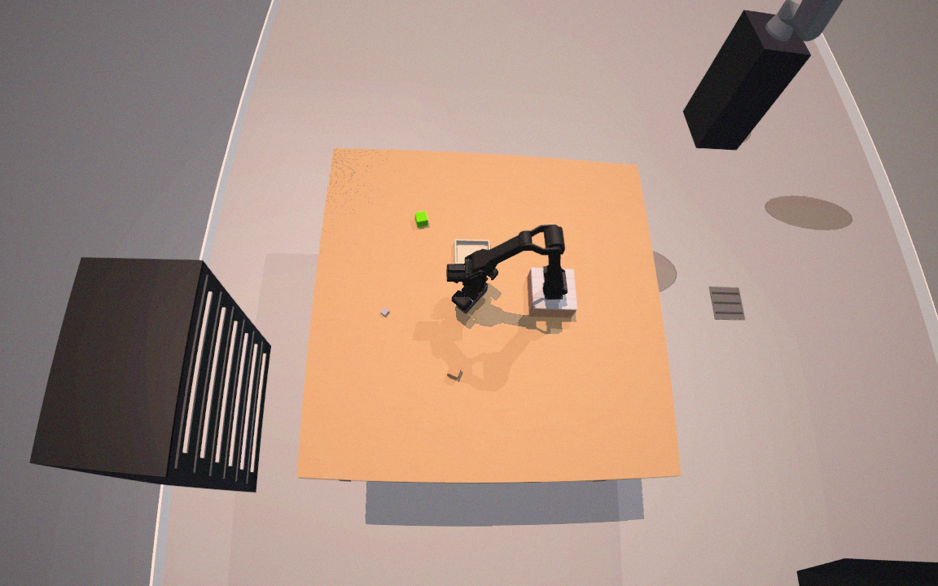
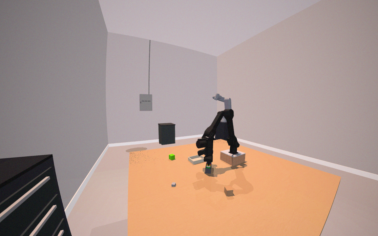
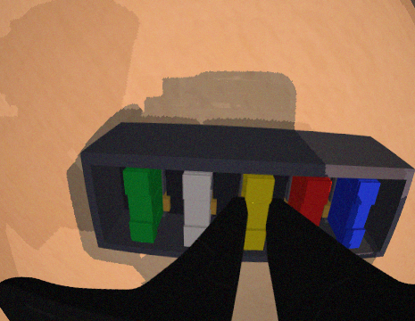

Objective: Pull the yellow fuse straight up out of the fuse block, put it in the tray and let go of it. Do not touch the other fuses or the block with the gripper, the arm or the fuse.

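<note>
The dark fuse block [image 3: 203,144] [image 2: 208,170] stands on the table. In the wrist view it holds a green fuse [image 3: 145,196], a white fuse [image 3: 197,201], the yellow fuse [image 3: 258,189], a red fuse [image 3: 311,189] and a blue fuse [image 3: 363,201]. My gripper [image 3: 254,209] is shut on the yellow fuse, one finger against each side. The yellow fuse stands in its slot. The right finger covers part of the red fuse; I cannot tell whether they touch. The pale tray [image 1: 471,241] [image 2: 195,162] is behind the gripper, partly hidden by the arm.
A bright green cube [image 1: 421,218] [image 2: 171,157] lies beyond the tray. A small grey cube [image 1: 385,312] [image 2: 173,184] and a brown block [image 1: 454,375] [image 2: 228,191] lie on the near side. The arm's base stands on a box [image 2: 226,158] to the right.
</note>
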Controlling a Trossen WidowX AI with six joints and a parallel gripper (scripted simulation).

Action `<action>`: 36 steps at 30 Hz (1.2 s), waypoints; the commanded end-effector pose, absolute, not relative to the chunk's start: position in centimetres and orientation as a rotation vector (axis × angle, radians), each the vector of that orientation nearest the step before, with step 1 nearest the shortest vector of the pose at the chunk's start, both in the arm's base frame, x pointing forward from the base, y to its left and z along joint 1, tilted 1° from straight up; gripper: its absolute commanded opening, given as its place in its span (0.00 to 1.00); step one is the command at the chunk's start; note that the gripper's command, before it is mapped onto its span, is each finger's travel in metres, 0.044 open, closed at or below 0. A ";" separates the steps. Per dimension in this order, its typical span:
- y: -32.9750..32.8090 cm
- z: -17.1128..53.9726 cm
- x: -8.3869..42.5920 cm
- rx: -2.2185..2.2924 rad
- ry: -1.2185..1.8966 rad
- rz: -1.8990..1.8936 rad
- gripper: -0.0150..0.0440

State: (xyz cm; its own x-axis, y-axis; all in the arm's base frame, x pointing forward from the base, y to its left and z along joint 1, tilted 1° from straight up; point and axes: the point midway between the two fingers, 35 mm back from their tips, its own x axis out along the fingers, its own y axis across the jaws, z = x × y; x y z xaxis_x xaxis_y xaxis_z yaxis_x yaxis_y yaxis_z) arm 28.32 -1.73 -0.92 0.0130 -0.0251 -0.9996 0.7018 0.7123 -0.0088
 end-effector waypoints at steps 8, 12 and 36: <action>-1.7 -0.7 28.3 0.592 1.461 -0.621 0.25; -1.7 -0.5 28.4 0.592 1.462 -0.620 0.25; -1.7 0.6 28.4 0.592 1.463 -0.619 0.25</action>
State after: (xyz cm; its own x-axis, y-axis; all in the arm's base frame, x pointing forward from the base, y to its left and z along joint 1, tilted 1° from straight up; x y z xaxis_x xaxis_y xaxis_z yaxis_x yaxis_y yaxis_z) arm 28.37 -1.70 0.47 0.0124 -0.0242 -0.9996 0.7014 0.7127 -0.0086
